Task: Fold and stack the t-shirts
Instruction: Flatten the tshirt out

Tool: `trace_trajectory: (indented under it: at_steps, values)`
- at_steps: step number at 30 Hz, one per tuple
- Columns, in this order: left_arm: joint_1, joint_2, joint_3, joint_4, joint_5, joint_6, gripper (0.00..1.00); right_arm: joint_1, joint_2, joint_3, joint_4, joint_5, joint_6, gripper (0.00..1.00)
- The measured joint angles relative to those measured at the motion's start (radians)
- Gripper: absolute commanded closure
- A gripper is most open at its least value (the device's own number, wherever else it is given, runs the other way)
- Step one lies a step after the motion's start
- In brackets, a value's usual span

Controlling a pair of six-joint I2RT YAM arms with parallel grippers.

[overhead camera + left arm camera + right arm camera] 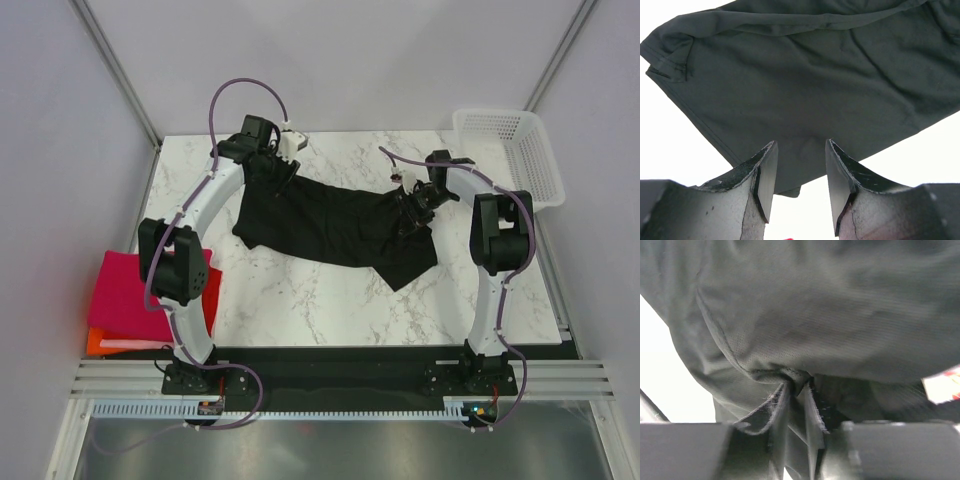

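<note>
A black t-shirt [330,225] lies spread and rumpled across the middle of the marble table. My left gripper [283,158] is half open and empty at the shirt's far left corner; in the left wrist view the left gripper [800,157] has its fingers apart just above the black cloth [810,85]. My right gripper [416,200] is shut on a pinched fold of the shirt's right side; in the right wrist view the right gripper [797,387] clamps the bunched cloth [805,325]. A folded magenta-pink shirt [125,295] lies on folded red and orange shirts [110,343] at the left.
A white mesh basket [510,150] stands at the table's far right corner. The marble table [330,300] shows bare in front of the shirt. Grey walls enclose the sides and back.
</note>
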Motion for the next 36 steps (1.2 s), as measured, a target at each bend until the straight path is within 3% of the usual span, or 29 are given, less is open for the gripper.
trace_trajectory:
  at_steps: [12, 20, 25, 36]
  values:
    - [-0.006, 0.010, 0.017, 0.001, 0.001, 0.000, 0.50, 0.006, -0.155, -0.009, 0.092, 0.085, 0.047, 1.00]
    - [-0.010, 0.021, 0.024, 0.006, -0.017, 0.003, 0.51, 0.016, -0.220, -0.058, 0.116, 0.092, 0.048, 1.00]
    - [-0.001, -0.001, -0.076, 0.032, -0.089, 0.030, 0.46, 0.016, -0.321, -0.056, 0.167, 0.088, 0.066, 1.00]
    - [0.111, -0.037, -0.240, 0.032, -0.169, 0.066, 0.48, 0.016, -0.356, 0.190, 0.219, 0.099, 0.110, 1.00]
